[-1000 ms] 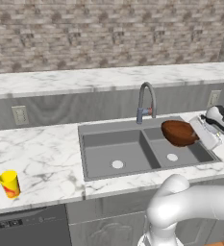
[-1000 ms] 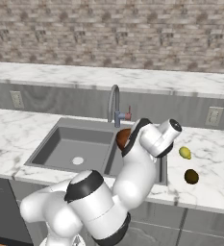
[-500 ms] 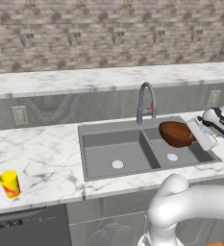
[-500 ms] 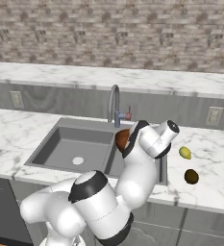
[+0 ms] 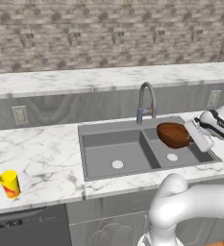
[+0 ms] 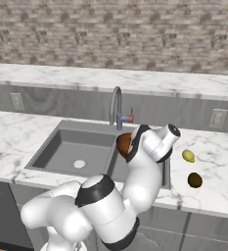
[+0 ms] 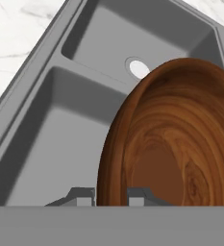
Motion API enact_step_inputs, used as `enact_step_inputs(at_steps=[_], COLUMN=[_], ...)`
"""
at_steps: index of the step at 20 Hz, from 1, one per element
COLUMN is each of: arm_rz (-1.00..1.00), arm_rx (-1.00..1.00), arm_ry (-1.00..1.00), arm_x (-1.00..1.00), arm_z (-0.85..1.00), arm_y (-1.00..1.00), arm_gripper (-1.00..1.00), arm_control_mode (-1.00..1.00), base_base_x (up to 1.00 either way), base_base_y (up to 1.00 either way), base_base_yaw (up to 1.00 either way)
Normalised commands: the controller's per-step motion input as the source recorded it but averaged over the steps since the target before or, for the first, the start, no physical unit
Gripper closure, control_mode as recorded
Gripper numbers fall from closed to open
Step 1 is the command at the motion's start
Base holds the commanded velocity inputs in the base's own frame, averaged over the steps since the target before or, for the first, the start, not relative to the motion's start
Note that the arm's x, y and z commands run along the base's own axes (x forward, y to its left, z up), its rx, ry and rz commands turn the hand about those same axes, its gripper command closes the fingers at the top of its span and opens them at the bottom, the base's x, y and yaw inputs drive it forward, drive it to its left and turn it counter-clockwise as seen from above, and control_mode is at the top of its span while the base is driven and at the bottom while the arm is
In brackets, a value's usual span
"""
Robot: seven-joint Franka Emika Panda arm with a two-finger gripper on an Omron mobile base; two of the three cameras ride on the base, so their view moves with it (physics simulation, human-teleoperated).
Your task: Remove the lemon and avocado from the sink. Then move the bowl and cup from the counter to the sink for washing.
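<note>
Fingers (image 7: 111, 196) pinch the rim of the tilted bowl (image 5: 174, 135), held above the sink's (image 5: 114, 144) right basin. Lemon (image 6: 188, 156) and avocado (image 6: 194, 180) lie on the worktop (image 6: 218, 162). Next: lower and release; the cup (image 5: 10, 184) waits.

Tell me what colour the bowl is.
Reddish-brown wood grain, the bowl shows best in the hand view.

counter (image 5: 46, 149): white marble | wall (image 5: 108, 33): grey-brown brick | outlets (image 5: 20, 115): on grey backsplash | dishwasher (image 5: 27, 229): under counter
</note>
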Motion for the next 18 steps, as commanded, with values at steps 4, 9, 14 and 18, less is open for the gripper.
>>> enact_step_inputs(at_steps=[4,9,14,18], arm_rz=[0.01,0.00,0.00,0.00], arm_rx=[0.00,0.00,0.00,0.00], arm_ry=[0.00,0.00,0.00,0.00], arm_x=[0.12,0.13,0.14,0.18], arm_z=[-0.10,-0.14,-0.14,-0.16], arm_y=[0.04,0.06,0.05,0.01], arm_gripper=[1.00,1.00,1.00,1.00], arm_control_mode=[-1.00,-1.00,-1.00,-1.00], base_base_x=[0.00,0.00,0.00,0.00], base_base_y=[0.00,0.00,0.00,0.00], base_base_yaw=[0.00,0.00,0.00,0.00])
